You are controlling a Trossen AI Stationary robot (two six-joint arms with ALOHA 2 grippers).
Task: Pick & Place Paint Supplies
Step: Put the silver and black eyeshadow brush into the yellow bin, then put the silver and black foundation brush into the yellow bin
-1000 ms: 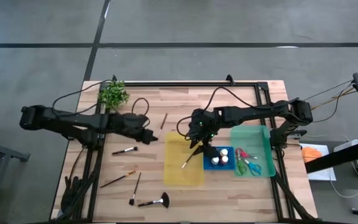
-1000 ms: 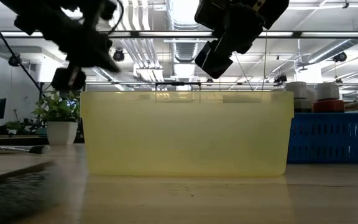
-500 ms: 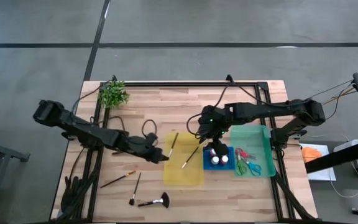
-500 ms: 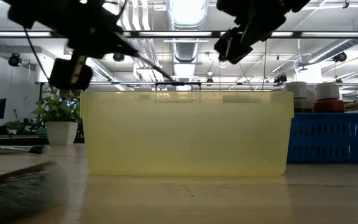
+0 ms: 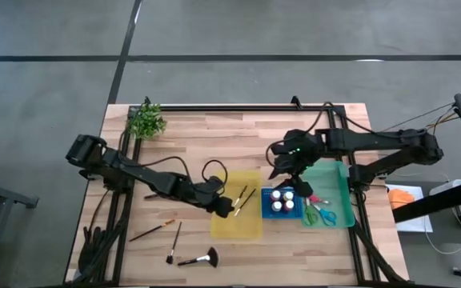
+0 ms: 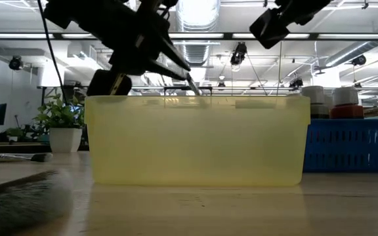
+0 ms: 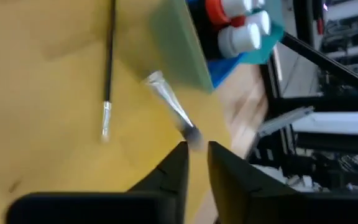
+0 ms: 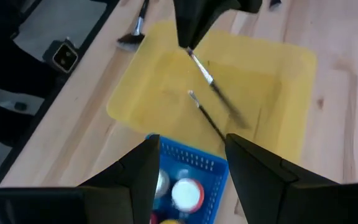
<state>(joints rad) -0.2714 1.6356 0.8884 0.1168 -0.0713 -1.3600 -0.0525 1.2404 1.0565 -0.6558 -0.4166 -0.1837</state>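
My left gripper point(image 5: 230, 207) hangs over the yellow tray point(image 5: 246, 228), fingers a narrow gap apart point(image 7: 196, 155). A thin paintbrush point(image 7: 169, 106) slants from its fingertips down toward the tray floor and shows from across the table point(image 8: 213, 81). A second thin brush point(image 5: 249, 199) lies flat in that tray. My right gripper point(image 8: 188, 168) is open and empty, raised above the blue tray point(image 5: 265, 205), where little paint bottles point(image 5: 282, 200) stand. Scissors point(image 5: 318, 210) lie in the green tray point(image 5: 332, 178). My left gripper has the paintbrush's near end point(image 7: 192, 135) right at its fingertips. I cannot tell whether they touch it. The fingers slant down from the table's left side, along the brush. The brush tilts downward in the air, its far end point(image 6: 193, 86) above the tray rim.
Two thin brushes point(image 5: 152, 232) point(image 5: 174, 242) and a black fan brush point(image 5: 200, 258) lie on the wood at the near left. A leafy plant point(image 5: 145, 120) stands at the far left corner. A black frame and cables run along the table's edges.
My left gripper has swung from the table's left middle toward the right and near edges, sinking a little and carrying the brush over the yellow tray. My right gripper has drawn back up and rightward from the yellow tray to above the blue one. A brush is left lying in the yellow tray.
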